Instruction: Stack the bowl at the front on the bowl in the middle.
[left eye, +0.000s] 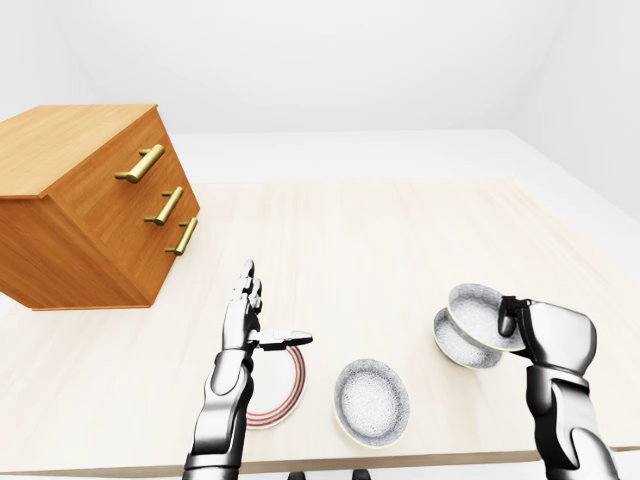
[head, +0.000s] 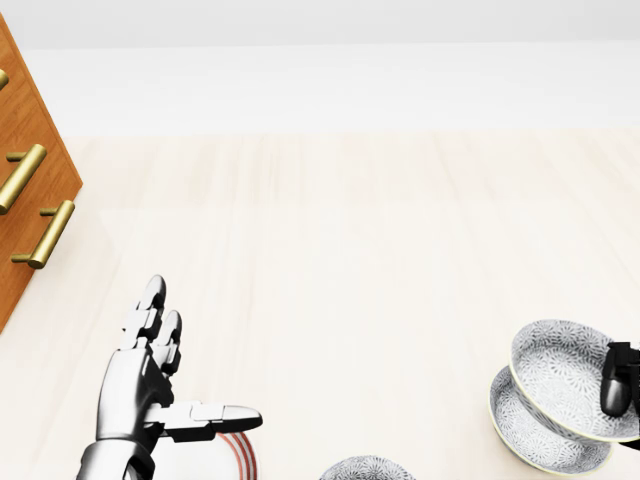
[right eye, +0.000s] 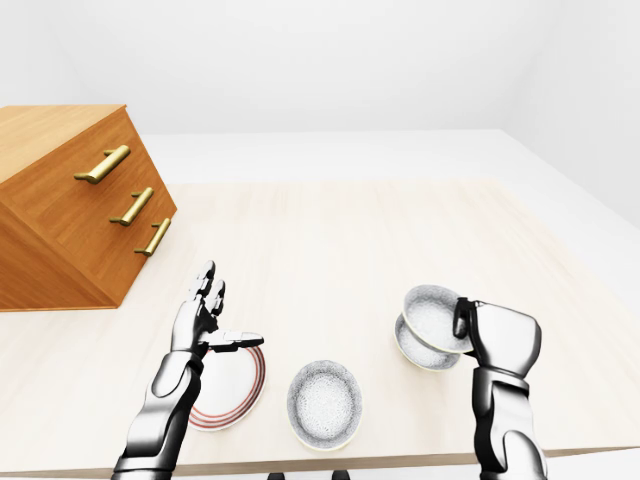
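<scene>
From my seat I take the wooden drawer chest (left eye: 95, 205) at the upper left of the left-eye view as my marker, its three brass handles (left eye: 160, 205) facing the pale table (left eye: 400, 230). Well to the right of the chest and lower in the view, my right hand (left eye: 545, 335) has a speckled grey bowl (left eye: 478, 315) gripped by its rim, dark fingers (head: 617, 378) closed over the edge nearest the hand; the held bowl is tilted and sits just above a second bowl (left eye: 462, 345) that rests on the table, overlapping it in every view, though I cannot tell whether the two are touching. A third speckled bowl (left eye: 371, 402) sits alone on the table, below and to the right of the chest, between my two arms and near the table's bottom edge. My left hand (left eye: 250, 325), below the chest and a little to its right, is empty, with fingers stretched straight up and the thumb (head: 212, 415) sticking out sideways to the right. Under that hand, on the table, lies a white plate with red rings (right eye: 235, 395), partly hidden by my forearm
</scene>
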